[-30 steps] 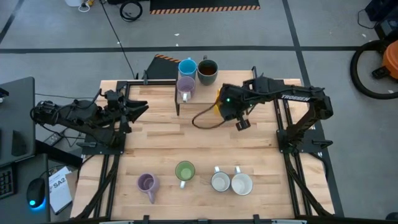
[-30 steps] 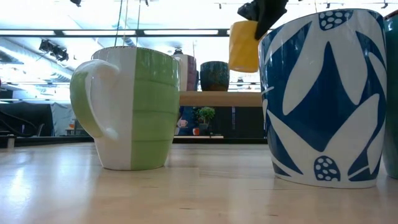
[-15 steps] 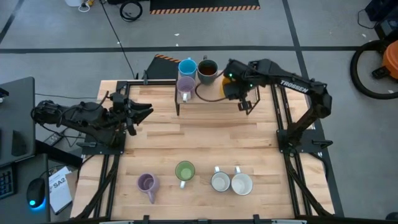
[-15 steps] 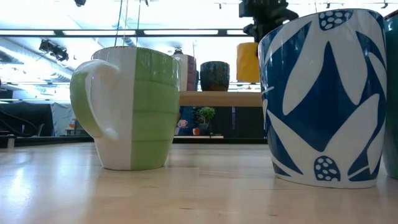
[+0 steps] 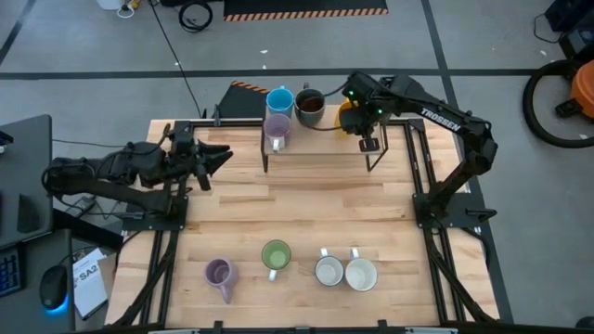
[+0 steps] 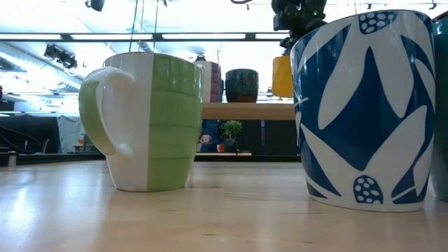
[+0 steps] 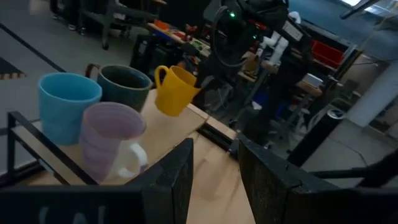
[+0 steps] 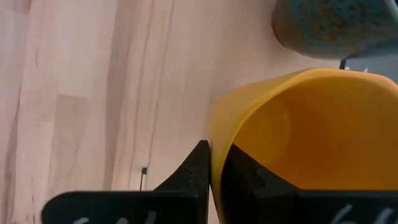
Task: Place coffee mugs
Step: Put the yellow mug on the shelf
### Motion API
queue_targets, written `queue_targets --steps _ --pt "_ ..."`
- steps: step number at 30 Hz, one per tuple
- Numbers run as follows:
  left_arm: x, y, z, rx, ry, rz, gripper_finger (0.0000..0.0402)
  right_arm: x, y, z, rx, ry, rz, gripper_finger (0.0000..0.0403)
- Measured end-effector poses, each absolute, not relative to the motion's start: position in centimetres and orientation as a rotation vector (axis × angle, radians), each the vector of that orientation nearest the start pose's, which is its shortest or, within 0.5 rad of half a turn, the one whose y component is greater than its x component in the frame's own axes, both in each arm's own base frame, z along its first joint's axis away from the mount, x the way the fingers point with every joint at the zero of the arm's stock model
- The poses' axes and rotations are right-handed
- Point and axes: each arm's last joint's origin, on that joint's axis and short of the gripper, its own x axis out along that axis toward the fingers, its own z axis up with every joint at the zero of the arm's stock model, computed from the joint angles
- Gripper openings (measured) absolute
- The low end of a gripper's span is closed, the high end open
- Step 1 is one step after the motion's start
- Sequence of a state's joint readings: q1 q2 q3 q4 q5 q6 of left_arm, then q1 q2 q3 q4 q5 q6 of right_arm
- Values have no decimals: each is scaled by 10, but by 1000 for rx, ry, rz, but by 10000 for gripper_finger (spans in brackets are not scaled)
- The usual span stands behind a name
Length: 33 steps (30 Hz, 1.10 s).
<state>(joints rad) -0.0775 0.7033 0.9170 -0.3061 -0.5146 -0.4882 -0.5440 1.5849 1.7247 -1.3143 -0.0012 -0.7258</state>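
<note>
Wooden table (image 5: 297,218), raised shelf (image 6: 248,110) at its far edge. Orange mug (image 8: 311,134) hangs over the shelf beside the brown mug (image 5: 309,107), rim pinched by the right gripper (image 5: 357,119). Blue mug (image 5: 279,100) and lilac mug (image 5: 277,129) sit further along. Left gripper (image 5: 206,160) waits, fingers parted, empty. Risk: a tilted release could knock the brown mug or tip off the edge

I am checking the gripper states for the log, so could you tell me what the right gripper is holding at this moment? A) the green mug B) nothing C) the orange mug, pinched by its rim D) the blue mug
C: in the right wrist view the right gripper has its fingers shut on the rim of the orange mug, held beside the dark brown mug at the table's far edge.
</note>
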Motion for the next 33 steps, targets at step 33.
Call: queue_targets --steps 33 --pt "144 25 381 -467 16 437 132 289 -236 366 -242 1267 -25 30"
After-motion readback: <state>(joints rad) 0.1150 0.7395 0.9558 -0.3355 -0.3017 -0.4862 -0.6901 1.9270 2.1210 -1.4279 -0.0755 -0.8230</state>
